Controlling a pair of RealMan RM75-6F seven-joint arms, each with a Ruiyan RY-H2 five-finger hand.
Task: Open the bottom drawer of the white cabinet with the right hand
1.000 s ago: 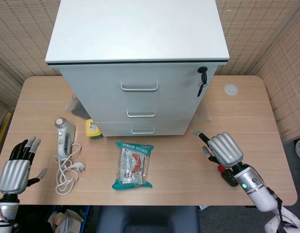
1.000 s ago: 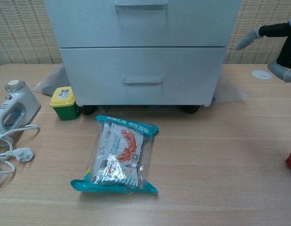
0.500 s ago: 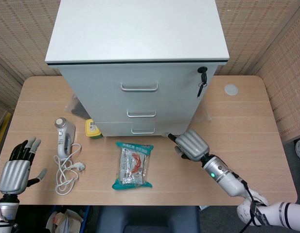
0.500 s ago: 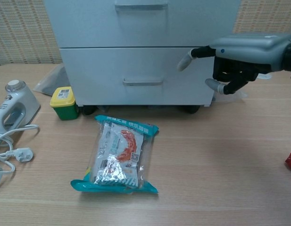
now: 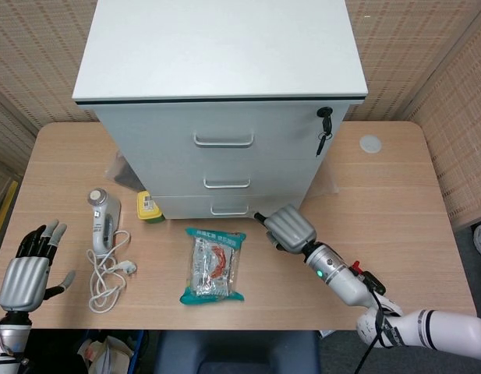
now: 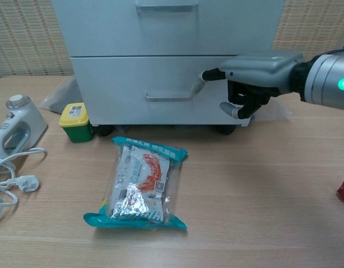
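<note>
Worktop [image 5: 396, 195] of pale wood, seen from above and from chest height. At its back centre, tall white metal cabinet [image 5: 224, 117] with three drawers, each with a silver bar handle, and a black key [image 5: 325, 128] hanging in the lock at top right. Bottom drawer [image 6: 166, 89] fully closed, flush with the cabinet front.

Right robot hand [image 6: 255, 75], grey with black fingers, level with the bottom drawer's front, just right of its handle [image 6: 169, 97]; one finger [image 6: 208, 76] stretched toward the handle's right end, tip at or just beside it, contact not clear; remaining fingers curled under, holding nothing.

Left robot hand [image 5: 28, 269] at the near left worktop edge, fingers spread, holding nothing.

In front of the cabinet, flat clear snack packet with teal ends [image 6: 139, 182]. Left of it, white handheld appliance [image 5: 102, 214] with coiled white cord and plug [image 5: 109, 273]. Beside the cabinet's left foot, small green tub with yellow lid [image 6: 76, 121].
</note>
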